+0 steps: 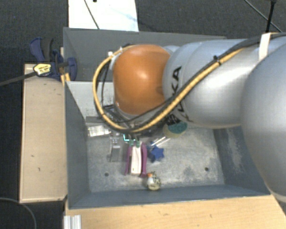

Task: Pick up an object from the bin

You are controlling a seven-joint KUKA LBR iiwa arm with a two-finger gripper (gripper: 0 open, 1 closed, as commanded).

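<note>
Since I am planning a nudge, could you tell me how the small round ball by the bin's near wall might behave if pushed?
The ball looks round, so it would probably roll. It lies close to the near wall, which may stop it. Being small, it is likely light.

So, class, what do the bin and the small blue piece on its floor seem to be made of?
The bin: grey metal, matt, scuffed pale on the floor. The blue piece: probably plastic, judging by its even, saturated colour; too small to be sure.
</note>
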